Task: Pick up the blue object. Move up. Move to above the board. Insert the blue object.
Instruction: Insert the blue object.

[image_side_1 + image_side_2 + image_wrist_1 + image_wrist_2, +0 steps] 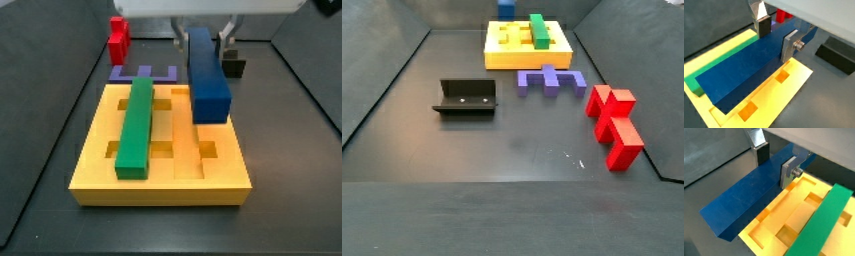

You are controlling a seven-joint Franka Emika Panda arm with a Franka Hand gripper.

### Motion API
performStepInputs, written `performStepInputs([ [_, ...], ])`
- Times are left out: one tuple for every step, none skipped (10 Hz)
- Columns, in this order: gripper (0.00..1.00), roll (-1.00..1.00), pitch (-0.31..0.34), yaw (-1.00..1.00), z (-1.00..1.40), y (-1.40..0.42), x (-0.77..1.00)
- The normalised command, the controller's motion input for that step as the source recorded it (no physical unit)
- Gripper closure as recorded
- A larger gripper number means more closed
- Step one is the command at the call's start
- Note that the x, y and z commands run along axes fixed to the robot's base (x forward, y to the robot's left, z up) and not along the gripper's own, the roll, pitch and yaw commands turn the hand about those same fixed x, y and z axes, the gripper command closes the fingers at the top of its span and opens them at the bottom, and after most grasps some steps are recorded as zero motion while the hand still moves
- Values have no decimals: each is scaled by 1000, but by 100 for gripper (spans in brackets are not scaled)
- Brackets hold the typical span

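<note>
The blue object [741, 70] is a long bar lying between my fingers, and it shows in both wrist views [744, 195]. My gripper [775, 46] is shut on it near its far end, with one pad on each long side [775, 173]. In a side view the gripper [203, 45] holds the bar [207, 75] along the right part of the yellow board [160, 180], well above its top. The bar's near end reaches about the board's middle. The board also shows under the bar in both wrist views [797, 72] [807, 193]. In the far side view only a bit of blue [505, 8] shows behind the board [509, 55].
A green bar [136, 125] lies in the board's left groove [821, 223]. A purple U-shaped piece [147, 72] lies behind the board [547, 78]. Red pieces [616, 125] stand on the floor. The dark fixture [466, 97] stands apart from the board [837, 52].
</note>
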Motion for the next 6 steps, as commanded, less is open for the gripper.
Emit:
performStepInputs([
  [100,267,-250,137,-571,-183,-186],
  [100,251,-280,157,-537,-206,-209],
  [100,254,-290,129,-517,-231,-203],
  [100,243,-256,0,-591,-223,-200],
  [100,119,-81,-51,-469,0,-9],
  [100,90,-16,-60,-311,0,-37],
])
